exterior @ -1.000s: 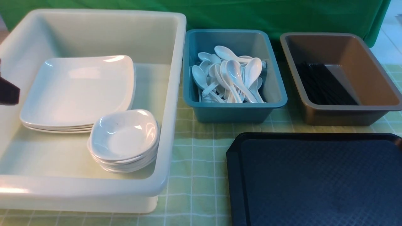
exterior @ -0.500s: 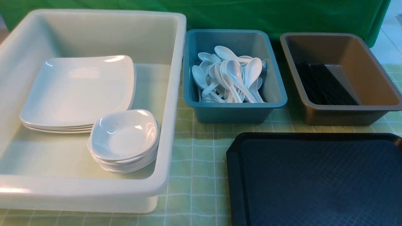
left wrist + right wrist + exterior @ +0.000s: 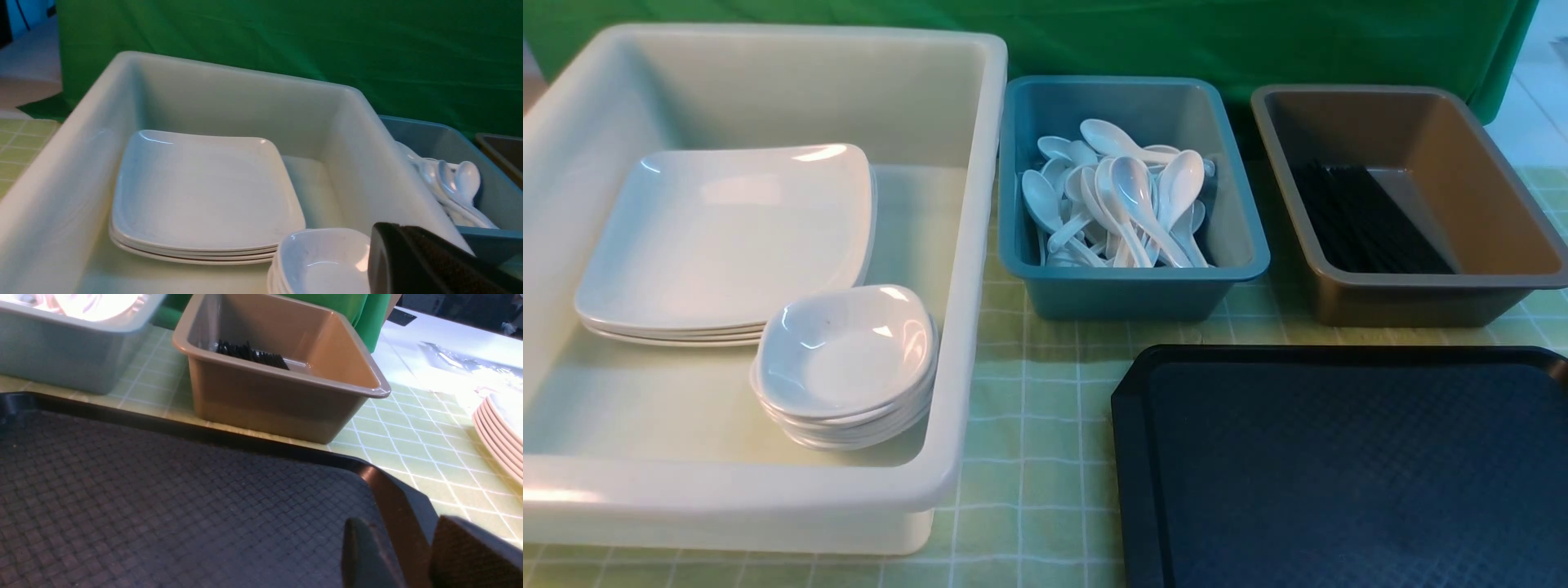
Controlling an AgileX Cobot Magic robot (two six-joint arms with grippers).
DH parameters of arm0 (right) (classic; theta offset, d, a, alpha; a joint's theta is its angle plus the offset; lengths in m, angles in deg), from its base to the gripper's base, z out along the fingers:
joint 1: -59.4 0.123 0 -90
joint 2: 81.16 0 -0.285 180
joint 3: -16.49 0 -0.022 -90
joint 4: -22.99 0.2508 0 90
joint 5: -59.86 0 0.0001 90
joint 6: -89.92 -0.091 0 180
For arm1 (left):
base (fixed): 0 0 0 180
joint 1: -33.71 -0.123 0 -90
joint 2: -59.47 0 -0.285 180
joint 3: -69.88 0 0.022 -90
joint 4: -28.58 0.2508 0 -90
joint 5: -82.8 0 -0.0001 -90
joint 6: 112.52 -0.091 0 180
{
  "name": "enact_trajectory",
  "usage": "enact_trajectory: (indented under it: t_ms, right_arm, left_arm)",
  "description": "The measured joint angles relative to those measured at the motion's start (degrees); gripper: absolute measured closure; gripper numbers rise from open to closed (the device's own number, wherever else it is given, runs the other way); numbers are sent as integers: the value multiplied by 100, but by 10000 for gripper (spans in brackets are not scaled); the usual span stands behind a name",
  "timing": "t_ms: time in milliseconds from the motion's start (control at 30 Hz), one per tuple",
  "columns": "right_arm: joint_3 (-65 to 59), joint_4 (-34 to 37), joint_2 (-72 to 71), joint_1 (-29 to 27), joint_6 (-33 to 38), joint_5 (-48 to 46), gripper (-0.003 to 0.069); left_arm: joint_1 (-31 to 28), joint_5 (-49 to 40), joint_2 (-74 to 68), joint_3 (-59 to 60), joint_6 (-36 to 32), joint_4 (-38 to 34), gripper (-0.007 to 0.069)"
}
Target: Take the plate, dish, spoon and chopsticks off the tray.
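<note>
My right claw (image 3: 412, 555) hangs over the tray's (image 3: 1339, 474) right rim, its fingers (image 3: 367, 555) apart with the rim between them, clamped on nothing that I can make out. My left claw (image 3: 433, 265) is raised high by the white tub's (image 3: 980, 245) near right corner, fingers together and holding nothing; the front view does not show it.

Around the right claw, the tray's textured floor is bare. Behind it stands the brown tub (image 3: 1486, 204) with the chopsticks (image 3: 1364, 216) lying along its left side. Left of that, the blue tub (image 3: 1127, 294) holds a heap of spoons (image 3: 1131, 204). Off to the right in the right wrist view, a stack of pale plates (image 3: 500, 433) sits on the checked cloth (image 3: 1029, 457).

By the left claw, the dish (image 3: 845, 351) tops a stack in the white tub, touching the front corner of the plate (image 3: 727, 237), which tops its own stack.

I can read no writing or labels.

A second ago a dark piece of the left arm showed at the front view's left edge; it has gone, and the right claw has spread wider.
</note>
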Motion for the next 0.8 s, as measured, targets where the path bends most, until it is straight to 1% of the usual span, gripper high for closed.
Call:
enact_trajectory:
  t_ms: [333, 500, 600, 633, 667, 700, 733, 767, 800]
  right_arm:
    - [0, 0, 0, 0, 5, 0, 419]
    - [0, 0, 0, 0, 5, 0, 419]
    - [0, 0, 0, 0, 5, 0, 419]
    - [0, 0, 0, -5, 5, 5, 419]
    - [0, 0, 0, -11, 5, 0, 419]
    - [0, 0, 0, -11, 5, 0, 419]
    - [0, 0, 0, -16, 5, 0, 419]
    - [0, 0, 0, -22, 5, 0, 419]
    - [0, 0, 0, -22, 5, 0, 419]
  left_arm:
    - [0, 103, 0, 57, -5, 1401, 635]
    - [0, 109, 5, 59, -11, 1798, 635]
    - [23, 212, 18, 120, 124, 1791, 635]
    - [46, 311, 42, 196, 290, 1775, 635]
    - [148, 584, 128, 367, 783, 1798, 635]
    - [255, 772, 211, 527, 1139, 1923, 635]
    - [305, 853, 271, 636, 1284, 1996, 635]
    - [524, 1111, 421, 918, 1852, 2395, 635]
    - [611, 1172, 508, 1091, 2114, 2556, 635]
